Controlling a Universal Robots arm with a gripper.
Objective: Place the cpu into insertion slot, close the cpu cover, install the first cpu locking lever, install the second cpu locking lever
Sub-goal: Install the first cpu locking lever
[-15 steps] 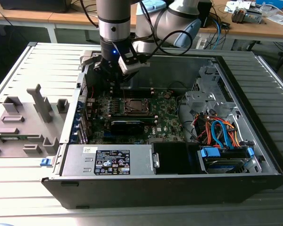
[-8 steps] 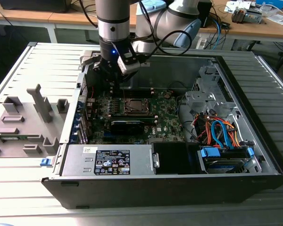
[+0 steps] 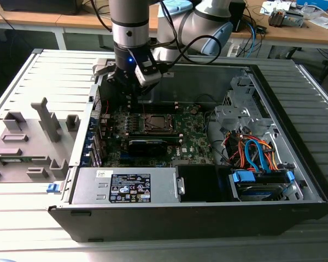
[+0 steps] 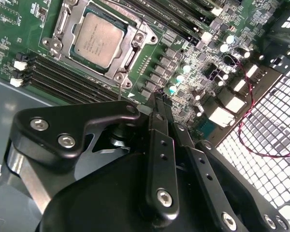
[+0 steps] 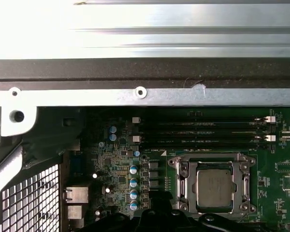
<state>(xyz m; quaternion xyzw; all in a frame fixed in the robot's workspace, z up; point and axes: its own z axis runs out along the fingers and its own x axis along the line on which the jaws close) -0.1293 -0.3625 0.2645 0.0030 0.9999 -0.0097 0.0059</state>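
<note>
The cpu, a small square chip with a silver-grey top, lies in the insertion slot on the green board. The cpu cover, a thin silver frame, lies flat around it. In the exterior view the slot sits mid-board inside the open case. My gripper hangs above the board, off to one side of the slot, nearer the case's rear wall. Its black fingers are shut together, hold nothing and touch nothing.
Long black memory slots run beside the socket. The perforated rear wall stands close to the gripper. A silver power supply, a drive bay with blue and orange cables and a grey fixture outside the case also show.
</note>
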